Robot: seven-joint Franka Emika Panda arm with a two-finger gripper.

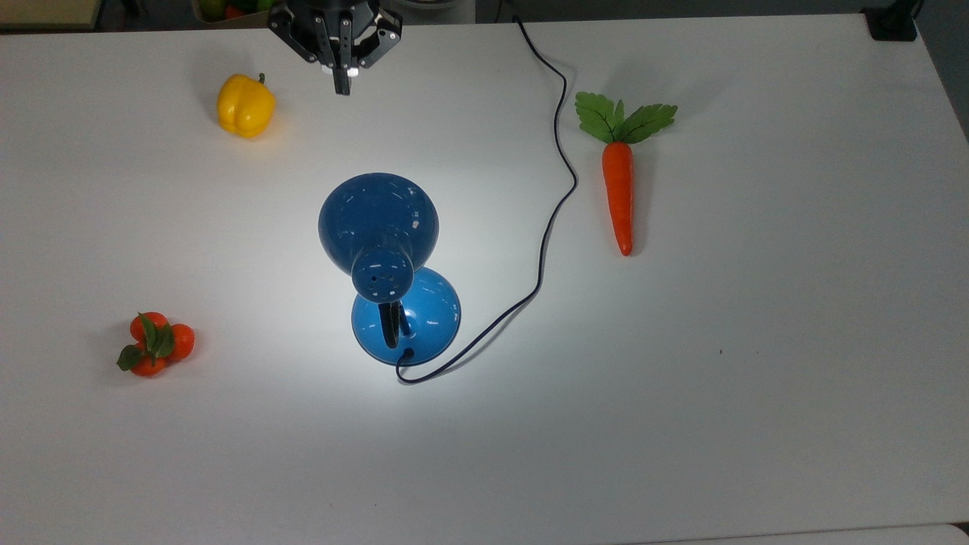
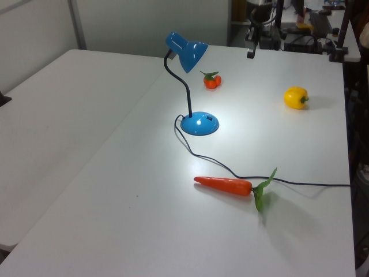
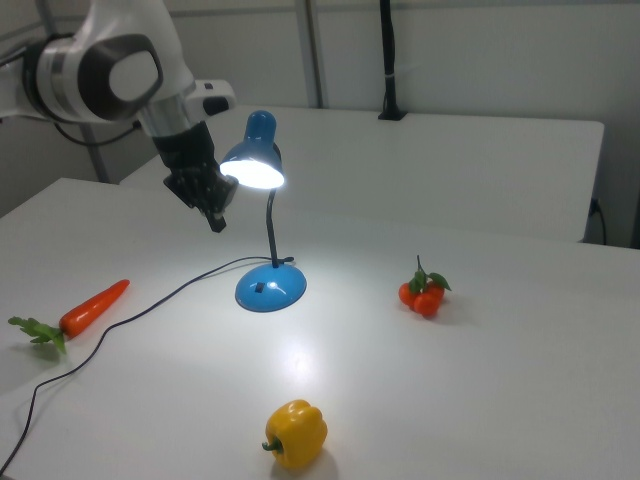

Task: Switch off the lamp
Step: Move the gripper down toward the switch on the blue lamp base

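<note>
I'm on the approach, and the lamp (image 1: pixel 390 269) is lit, standing mid-bench with its shade throwing a bright pool over its round blue base (image 3: pixel 270 288). Left to right in the top view: tomatoes (image 1: pixel 155 344), yellow pepper (image 1: pixel 245 105), then my claw (image 1: pixel 343 87) up at the far edge of the bench (image 1: pixel 757 416), well apart from the lamp, and the carrot (image 1: pixel 619 182) off beyond the cord (image 1: pixel 556 159). My claw is clenched, fingers together in one point, holding nothing and touching nothing. In the right view there's a small dark mark on the base, the switch by my guess. Next I need to drop past the shade and press there, clear of the neck.
</note>
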